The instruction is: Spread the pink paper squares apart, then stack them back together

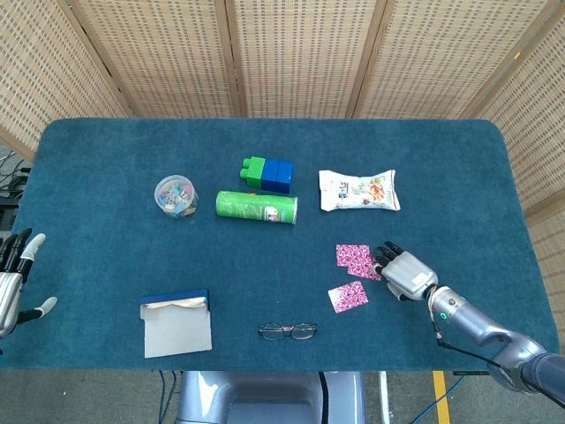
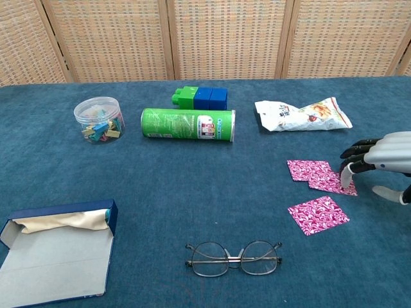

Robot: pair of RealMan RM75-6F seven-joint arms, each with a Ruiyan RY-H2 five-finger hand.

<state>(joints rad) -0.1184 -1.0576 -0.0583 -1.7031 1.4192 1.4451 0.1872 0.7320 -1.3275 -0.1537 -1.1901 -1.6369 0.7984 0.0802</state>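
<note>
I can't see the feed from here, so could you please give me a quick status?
Right hand fingertips on one pink square; left hand open, idle. Three squares, two overlapping, one apart. Nothing in the way.

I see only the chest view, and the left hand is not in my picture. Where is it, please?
Observer: In the head view, the left hand is beside the left edge of the table, fingers apart, holding nothing.
Operator: And where does the right arm go behind the wrist?
Observer: The right arm runs from the right hand toward the table's near right corner.
</note>
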